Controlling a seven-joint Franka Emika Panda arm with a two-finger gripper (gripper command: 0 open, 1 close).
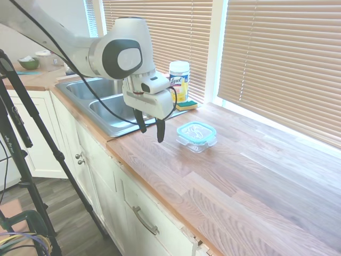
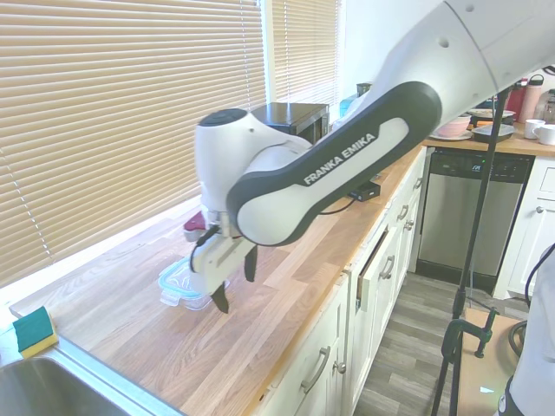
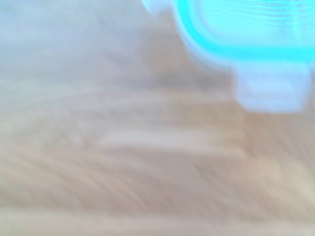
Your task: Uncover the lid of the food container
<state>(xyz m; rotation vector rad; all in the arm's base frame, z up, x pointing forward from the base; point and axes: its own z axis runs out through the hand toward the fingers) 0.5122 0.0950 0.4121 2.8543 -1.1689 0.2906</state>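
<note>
Tool [image 1: 150, 132] hangs over the wooden worktop [image 1: 250, 181], fingers apart, gripping nothing, tips pointing down and clear of the wood. Second exterior view shows the same: tool [image 2: 234, 286] spread, empty, just in front of the food container [image 2: 178, 293] and partly covering it. From the first exterior view the tool sits just left of the food container [image 1: 197, 141], close but not touching.

Food container is a shallow clear box on the worktop, mid-depth, right of the sink [image 1: 101, 109]. Lid [image 1: 196, 131], teal rim with clear centre, is seated flat on top of it. Wrist view is blurred: teal lid [image 3: 236, 34] rim and a pale latch tab over wood grain, nothing more readable.

Farther back by the window ledge: yellow Lysol canister [image 1: 179, 81] upright, yellow-green sponge [image 1: 186, 105] just in front of it, both well apart from the container. Sponge [image 2: 35, 331] also shows by the sink corner in the second exterior view. Blinds [image 1: 282, 58] closed behind.
</note>
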